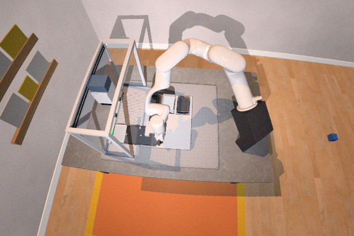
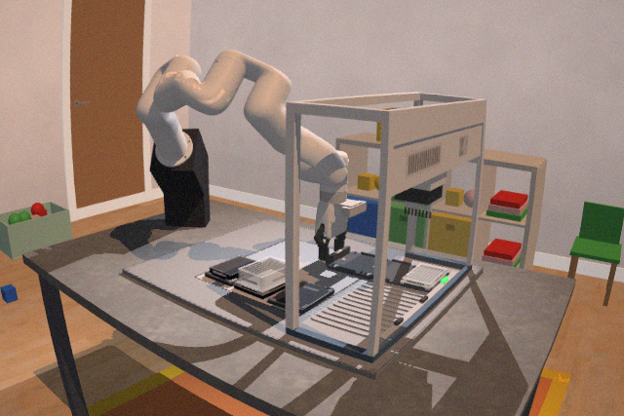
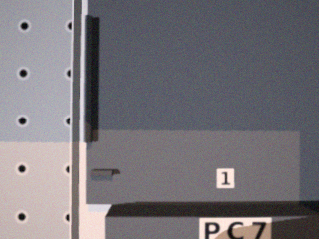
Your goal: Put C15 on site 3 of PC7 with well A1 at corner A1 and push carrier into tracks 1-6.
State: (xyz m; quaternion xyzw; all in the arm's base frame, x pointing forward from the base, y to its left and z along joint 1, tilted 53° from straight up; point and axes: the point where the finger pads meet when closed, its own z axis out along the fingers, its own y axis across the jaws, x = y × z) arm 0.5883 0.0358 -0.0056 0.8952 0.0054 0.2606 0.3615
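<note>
The dark plate carrier PC7 (image 1: 140, 137) (image 2: 360, 264) (image 3: 199, 75) lies with its far end inside the instrument frame, at the left tracks. The white 96-well plate C15 (image 1: 120, 132) (image 2: 425, 275) sits flat on its far site. A green lamp (image 1: 110, 131) (image 2: 444, 280) glows beside that end. My gripper (image 1: 160, 139) (image 2: 332, 250) is open and empty, low over the carrier's handle end. The wrist view shows bare site 1 with its "1" label (image 3: 225, 178) and the PC7 label (image 3: 234, 230). The white deep-well block C51 (image 1: 168, 103) (image 2: 261, 273) and the dark plate C16 (image 1: 182, 104) (image 2: 231, 266) sit in their nests.
The instrument's tall frame (image 2: 291, 209) (image 1: 88, 132) stands over the ribbed rails (image 2: 352, 308) (image 1: 133, 104). A pipetting head (image 2: 417, 196) hangs inside it. An empty dark nest (image 2: 304, 295) lies by the frame's front post. The arm's black base (image 1: 251, 126) stands on the table.
</note>
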